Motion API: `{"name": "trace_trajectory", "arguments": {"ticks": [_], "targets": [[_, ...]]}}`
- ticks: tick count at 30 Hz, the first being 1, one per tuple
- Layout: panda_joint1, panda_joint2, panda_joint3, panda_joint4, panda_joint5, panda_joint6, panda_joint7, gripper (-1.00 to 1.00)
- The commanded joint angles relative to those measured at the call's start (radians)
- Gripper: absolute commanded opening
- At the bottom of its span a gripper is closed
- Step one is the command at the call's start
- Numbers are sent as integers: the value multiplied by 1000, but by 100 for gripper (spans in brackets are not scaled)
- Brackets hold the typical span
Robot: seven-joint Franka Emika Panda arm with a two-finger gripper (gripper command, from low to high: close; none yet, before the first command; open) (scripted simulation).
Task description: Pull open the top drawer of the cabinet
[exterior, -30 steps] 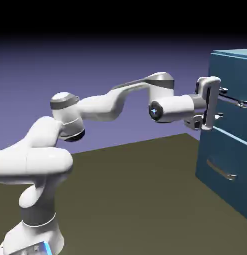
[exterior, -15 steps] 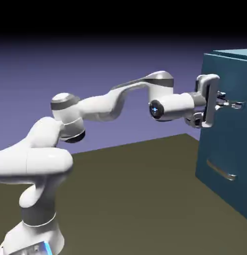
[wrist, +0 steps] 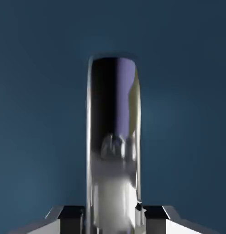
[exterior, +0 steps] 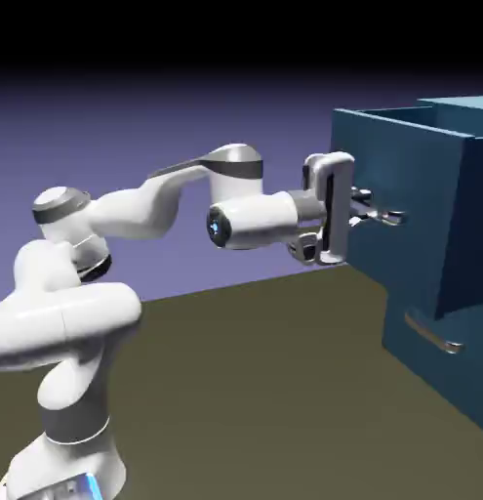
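Observation:
The teal-blue cabinet [exterior: 469,381] stands at the right of the exterior view. Its top drawer [exterior: 401,215] juts out well past the cabinet's front, its open top edge showing. My gripper [exterior: 367,216] is shut on the drawer's slim silver bar handle [exterior: 386,217]. In the hand view the handle [wrist: 113,137] runs as a shiny upright bar between my two grey fingertips [wrist: 71,215], against the flat teal drawer front [wrist: 37,114]. The lower drawer's handle [exterior: 432,335] sits below, that drawer flush with the cabinet.
A dark olive table [exterior: 255,391] spreads under the arm. My white arm [exterior: 138,210] reaches from the lower left across to the drawer.
The jaws went from open around the handle to shut on it. The hand then drew back to the left and the top drawer slid out of the cabinet with it.

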Motion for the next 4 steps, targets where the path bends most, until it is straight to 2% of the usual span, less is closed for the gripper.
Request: {"name": "trace_trajectory", "arguments": {"ticks": [1,4], "targets": [[0,0,0,0,-4,0,2,100],[68,23,-30,-72,-40,-4,8,100]]}}
